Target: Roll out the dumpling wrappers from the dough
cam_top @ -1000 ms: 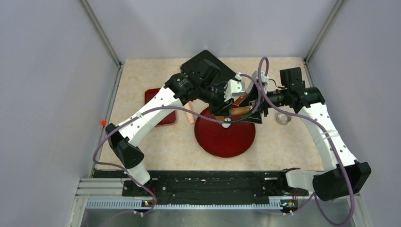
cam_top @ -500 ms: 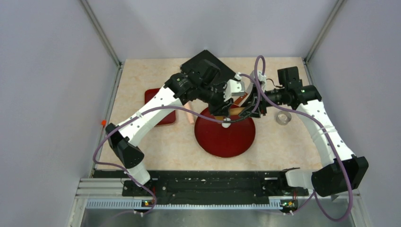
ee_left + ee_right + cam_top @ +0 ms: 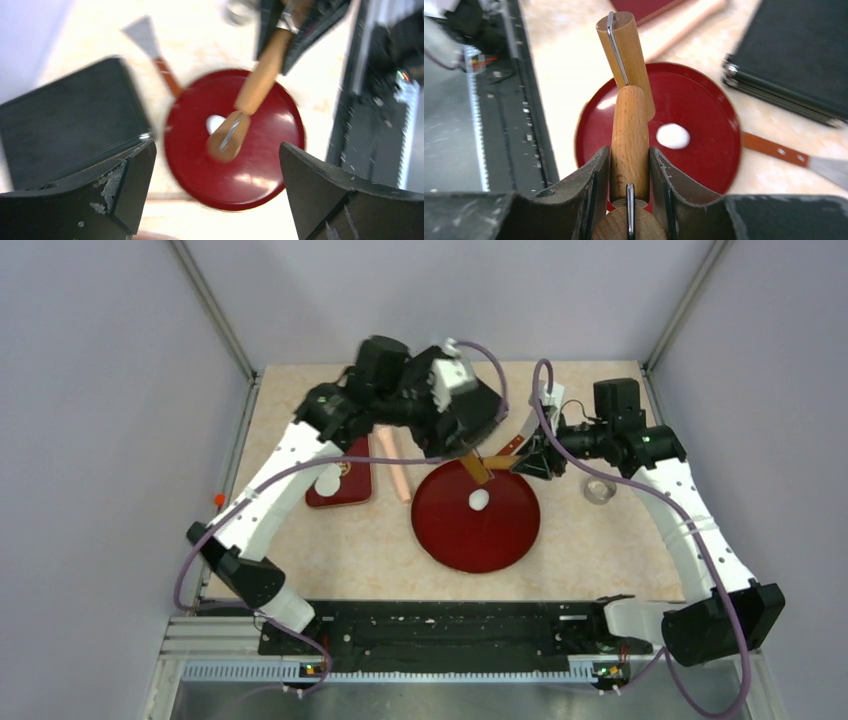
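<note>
1 dough lump (image 3: 478, 500), red plate (image 3: 470, 543), wooden roller (image 3: 630, 132)

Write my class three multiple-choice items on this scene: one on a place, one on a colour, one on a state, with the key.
1. Where does the dough lie?
A) on the round plate
B) in a bowl
C) on the floor

2. What colour is the round plate?
A) blue
B) white
C) red

3. The right gripper is:
A) open and empty
B) shut on the wooden roller
C) shut on the dough

Key:
1 A, the white lump sits near the plate's middle.
2 C, it shows dark red in every view.
3 B, its fingers press both sides of the roller's handle.
</note>
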Robot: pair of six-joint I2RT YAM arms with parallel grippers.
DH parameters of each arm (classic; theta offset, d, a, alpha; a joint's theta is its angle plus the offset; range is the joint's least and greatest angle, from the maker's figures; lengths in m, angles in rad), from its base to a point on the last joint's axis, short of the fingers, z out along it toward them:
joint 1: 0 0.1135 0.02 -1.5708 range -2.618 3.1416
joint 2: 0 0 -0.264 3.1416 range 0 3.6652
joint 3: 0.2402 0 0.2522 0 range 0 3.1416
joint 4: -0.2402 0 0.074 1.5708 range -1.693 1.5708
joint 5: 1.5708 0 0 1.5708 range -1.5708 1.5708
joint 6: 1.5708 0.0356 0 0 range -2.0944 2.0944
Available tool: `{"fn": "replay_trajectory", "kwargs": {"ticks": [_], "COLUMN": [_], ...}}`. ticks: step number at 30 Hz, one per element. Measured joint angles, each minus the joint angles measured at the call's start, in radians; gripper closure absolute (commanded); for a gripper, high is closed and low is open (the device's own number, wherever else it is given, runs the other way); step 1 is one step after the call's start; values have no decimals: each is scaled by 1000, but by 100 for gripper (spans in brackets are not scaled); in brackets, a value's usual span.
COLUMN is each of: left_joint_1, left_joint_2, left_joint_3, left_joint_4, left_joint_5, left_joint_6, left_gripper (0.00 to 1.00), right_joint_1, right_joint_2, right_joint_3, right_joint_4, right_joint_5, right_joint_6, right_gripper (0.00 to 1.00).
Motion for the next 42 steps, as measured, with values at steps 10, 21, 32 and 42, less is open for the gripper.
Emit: {"fn": "replay_trajectory", "kwargs": {"ticks": [10,21,32,42], "left_joint_1": [263,259,258,250], "left_joint_2": [-383,42,124,221], "left_joint_3": [-377,-645,-556,-551], "left_joint_4": [372,472,472,491], "left_joint_5": [-250,-418,-374,-326], "left_joint_6": [-117,-117,-154,-181], "left_gripper": [1,13,17,20], "right_joint_1": [4,111,152,197], "right_joint_2": [-17,17,45,43], "right_joint_3": [1,-20,-100,-89], "right_joint_4": [7,60,128,123], "right_joint_5": [385,544,563,659], "right_joint_6": [4,-84,-118,-122], "right_gripper": [100,100,100,100]}}
